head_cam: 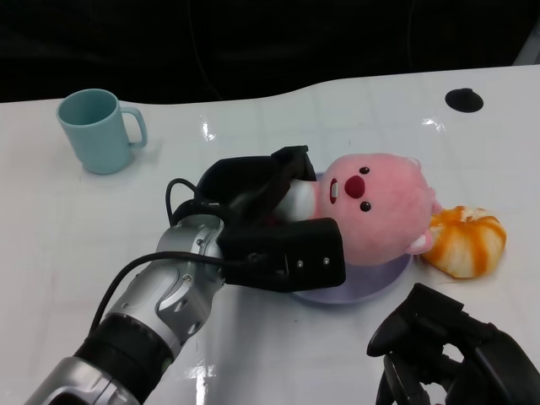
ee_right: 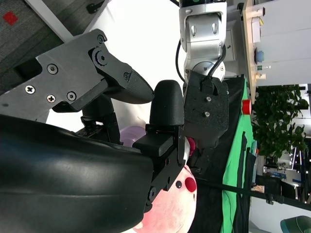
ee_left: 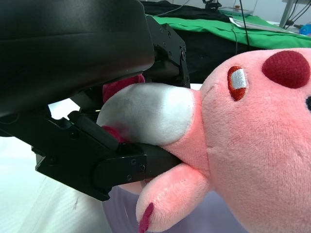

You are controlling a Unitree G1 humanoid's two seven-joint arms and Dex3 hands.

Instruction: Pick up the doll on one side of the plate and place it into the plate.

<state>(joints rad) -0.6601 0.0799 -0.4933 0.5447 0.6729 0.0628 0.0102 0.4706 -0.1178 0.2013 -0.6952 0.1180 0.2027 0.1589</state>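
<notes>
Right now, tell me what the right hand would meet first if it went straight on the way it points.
Probably the left hand holding the pink plush doll; the right hand points that way, though depth is unclear.

A pink plush doll point(head_cam: 380, 211) lies on a lavender round plate point(head_cam: 371, 283) at the centre of the white table point(head_cam: 337, 110). The robot's left hand point(head_cam: 261, 215), reaching in from the plate's left, grips the doll's near end; the left wrist view shows its black fingers point(ee_left: 121, 165) closed around the doll point(ee_left: 233, 141). An orange-and-white plush toy point(head_cam: 466, 240) rests just right of the plate, touching the doll. A teal ceramic mug point(head_cam: 97, 131) stands well apart at the far left. A black round disc point(head_cam: 464, 99) lies at the far right. The right hand point(head_cam: 447, 350) hangs at the near right, in front of the plate.
</notes>
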